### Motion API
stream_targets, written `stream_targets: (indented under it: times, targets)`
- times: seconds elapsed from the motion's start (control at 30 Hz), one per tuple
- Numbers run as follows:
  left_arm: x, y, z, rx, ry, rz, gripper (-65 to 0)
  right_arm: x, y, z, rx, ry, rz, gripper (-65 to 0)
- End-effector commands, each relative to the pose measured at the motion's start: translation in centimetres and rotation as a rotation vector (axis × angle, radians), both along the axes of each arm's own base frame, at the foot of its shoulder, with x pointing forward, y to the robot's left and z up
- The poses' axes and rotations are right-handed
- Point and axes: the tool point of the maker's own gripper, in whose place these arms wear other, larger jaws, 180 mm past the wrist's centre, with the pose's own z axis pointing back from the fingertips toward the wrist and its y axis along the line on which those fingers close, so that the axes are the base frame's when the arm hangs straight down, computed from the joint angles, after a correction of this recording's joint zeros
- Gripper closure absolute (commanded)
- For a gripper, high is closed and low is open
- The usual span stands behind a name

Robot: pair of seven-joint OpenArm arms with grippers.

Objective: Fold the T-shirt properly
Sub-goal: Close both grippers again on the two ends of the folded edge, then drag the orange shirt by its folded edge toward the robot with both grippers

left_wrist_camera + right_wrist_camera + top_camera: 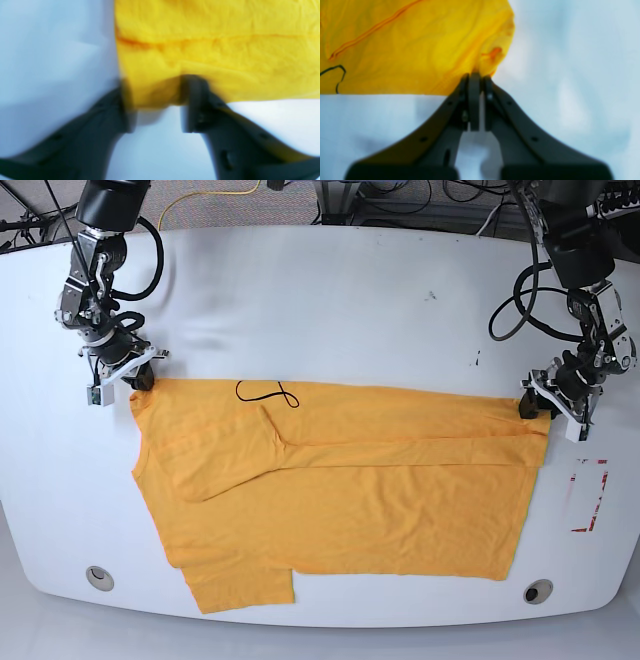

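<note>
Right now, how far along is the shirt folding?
Early. Done: the T-shirt lies spread on the white table, one long fold already laid over along its top edge. In hand: the right tool is pinched shut on the corner near the black squiggle; the left tool straddles the opposite corner, jaws still apart in the left wrist view. Left: the lower sleeve and the remaining folds.

The base view looks straight down from high above, taking in the whole table [330,290], both arms and the full shirt [340,480]. The left wrist camera sits close behind its gripper [155,105], facing the shirt's [215,50] right corner, blurred. The right wrist camera peers past its gripper [476,77] at the shirt's [420,47] left corner. Both corners show in the base view.
</note>
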Motion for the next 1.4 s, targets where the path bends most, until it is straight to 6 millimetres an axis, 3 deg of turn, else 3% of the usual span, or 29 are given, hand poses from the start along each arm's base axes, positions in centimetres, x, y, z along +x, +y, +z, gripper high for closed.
stream_targets:
  times: [0.0, 0.23, 0.57, 1.03, 1.3, 1.37]
  targets:
    - [-0.7, 0.2, -0.8, 0.026, 0.058, -0.015, -14.2, 0.8, -0.6, 1.3, -0.013, -0.04, 0.004, 0.0]
    - [-0.5, 0.6, -0.2, 0.032, 0.039, 0.0, 0.0, 1.0, -0.5, 1.4, -0.015, -0.041, 0.004, 0.0]
    - [-0.7, 0.8, 0.0, 0.042, 0.039, -0.002, 0.0, 0.9, -0.6, 1.2, -0.01, -0.037, -0.002, 0.0]
    - [-1.3, 1.2, 1.7, 0.106, 0.01, -0.04, 0.0, 0.5, -0.7, 1.7, -0.03, -0.035, 0.007, 0.0]
    - [-3.2, 1.0, 2.4, 0.173, 0.015, -0.078, 0.0, -0.9, -0.5, 2.7, -0.07, -0.036, 0.032, 0.0]
    - [-5.0, 0.9, 2.4, 0.216, 0.039, -0.107, 0.0, -2.3, -0.4, 2.9, -0.091, -0.018, 0.047, 0.0]
